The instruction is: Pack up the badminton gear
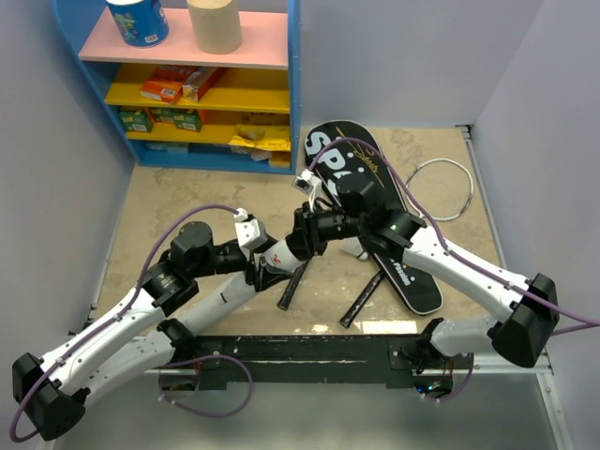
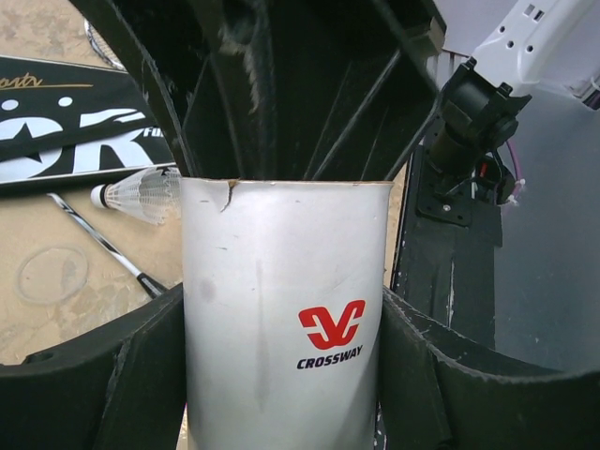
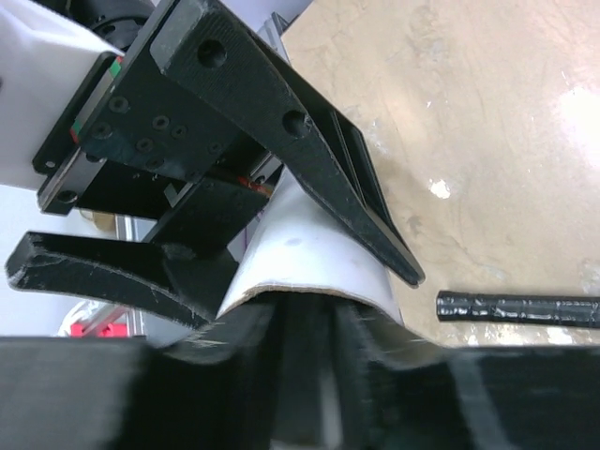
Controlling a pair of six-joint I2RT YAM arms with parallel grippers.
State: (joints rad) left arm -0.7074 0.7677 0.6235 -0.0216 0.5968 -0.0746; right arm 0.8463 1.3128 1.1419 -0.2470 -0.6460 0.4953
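At the middle of the desk [image 1: 169, 183], clenched in the left claw [image 2: 281, 295]: the tube [image 2: 281, 328], mouth offered rightward, probably for loading. Met at that rim by the right claw [image 1: 305, 232]; parted or pinched, cannot tell. Nearby, unpacked on the desk: shuttlecock [image 2: 141, 194], rackets [image 1: 361, 302], bag [image 1: 337, 155].

Tube [image 2: 272, 281]: long, white, red CROSSWAY mark, open rim slightly torn; raised off the table, clasped in the left hand [image 2: 281, 295].
Bag [image 1: 330, 155]: black, racket-shaped, white lettering; flat on the table, right of centre.
First racket [image 1: 292, 285], second racket [image 1: 362, 300]: black handles on the table, the second just beside the bag.
White frame [image 1: 441, 189]: just right of the bag.
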